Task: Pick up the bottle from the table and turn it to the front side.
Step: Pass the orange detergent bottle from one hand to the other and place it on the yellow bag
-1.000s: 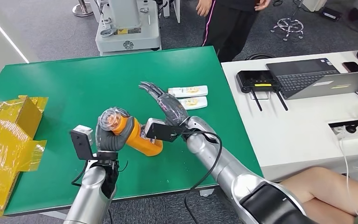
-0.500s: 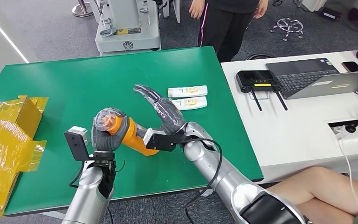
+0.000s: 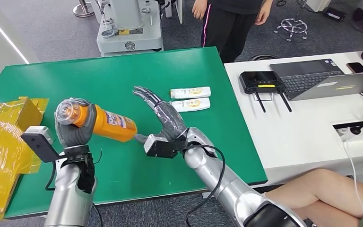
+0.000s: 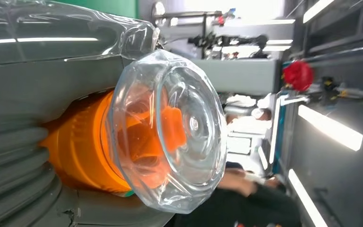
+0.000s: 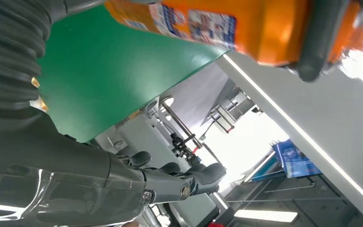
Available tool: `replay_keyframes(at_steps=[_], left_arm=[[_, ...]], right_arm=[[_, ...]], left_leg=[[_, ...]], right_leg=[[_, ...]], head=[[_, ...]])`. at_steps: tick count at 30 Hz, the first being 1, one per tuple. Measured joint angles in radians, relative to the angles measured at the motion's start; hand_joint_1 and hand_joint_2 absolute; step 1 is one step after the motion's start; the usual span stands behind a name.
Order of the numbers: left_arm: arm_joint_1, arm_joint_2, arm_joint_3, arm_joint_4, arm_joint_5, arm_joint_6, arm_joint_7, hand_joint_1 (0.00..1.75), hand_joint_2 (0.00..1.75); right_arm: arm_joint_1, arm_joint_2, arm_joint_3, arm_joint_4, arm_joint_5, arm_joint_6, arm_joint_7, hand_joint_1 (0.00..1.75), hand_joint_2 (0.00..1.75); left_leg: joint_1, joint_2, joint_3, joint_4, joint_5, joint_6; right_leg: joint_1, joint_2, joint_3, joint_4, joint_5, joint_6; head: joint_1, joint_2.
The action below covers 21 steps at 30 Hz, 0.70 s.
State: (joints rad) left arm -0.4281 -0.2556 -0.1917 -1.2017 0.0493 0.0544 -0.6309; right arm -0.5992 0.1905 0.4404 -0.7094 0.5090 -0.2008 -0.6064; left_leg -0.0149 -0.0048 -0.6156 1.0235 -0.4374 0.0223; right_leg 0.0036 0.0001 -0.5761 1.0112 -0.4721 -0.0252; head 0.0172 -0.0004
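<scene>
Head view: the left hand (image 3: 73,130) grips the orange bottle (image 3: 105,124) near its clear cap, holding it tilted above the green tabletop (image 3: 99,80), label up, while the right hand (image 3: 163,118), at the bottle's 3 o'clock, waits spread and empty as the left hand carries the bottle away. Left wrist view: the cap (image 4: 170,130) faces the camera. Right wrist view: the bottle's label (image 5: 189,21) shows.

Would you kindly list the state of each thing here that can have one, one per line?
orange bottle: lifted off the table, lying tilted, label showing, clear cap on.
left hand: grips the bottle near its cap end.
right hand: open, fingers spread, holding nothing.
two white tubes: lying flat side by side on the green table.
laptop: lid open.
</scene>
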Motion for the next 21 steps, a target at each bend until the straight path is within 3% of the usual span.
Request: replay_keyframes(at_steps=[14, 21], left_arm=[[-0.042, 0.01, 0.002, -0.046, 0.024, 0.033, 0.011, 1.75, 1.75], [-0.078, 0.047, 0.002, -0.04, -0.043, 0.13, 0.014, 1.75, 1.75]], right_arm=[[-0.003, 0.007, 0.012, 0.002, -0.028, 0.003, -0.008, 0.0, 1.75], [0.019, 0.006, 0.016, -0.032, -0.105, -0.048, -0.047, 0.0, 1.75]], left_leg=[[0.0, 0.0, 0.0, 0.0, 0.0, 0.0], [0.0, 0.001, 0.0, 0.0, 0.0, 0.0]], right_leg=[[0.0, 0.0, 0.0, 0.0, 0.0, 0.0], [0.0, 0.0, 0.0, 0.0, 0.0, 0.0]], head=[[0.0, 0.0], [0.0, 0.0]])
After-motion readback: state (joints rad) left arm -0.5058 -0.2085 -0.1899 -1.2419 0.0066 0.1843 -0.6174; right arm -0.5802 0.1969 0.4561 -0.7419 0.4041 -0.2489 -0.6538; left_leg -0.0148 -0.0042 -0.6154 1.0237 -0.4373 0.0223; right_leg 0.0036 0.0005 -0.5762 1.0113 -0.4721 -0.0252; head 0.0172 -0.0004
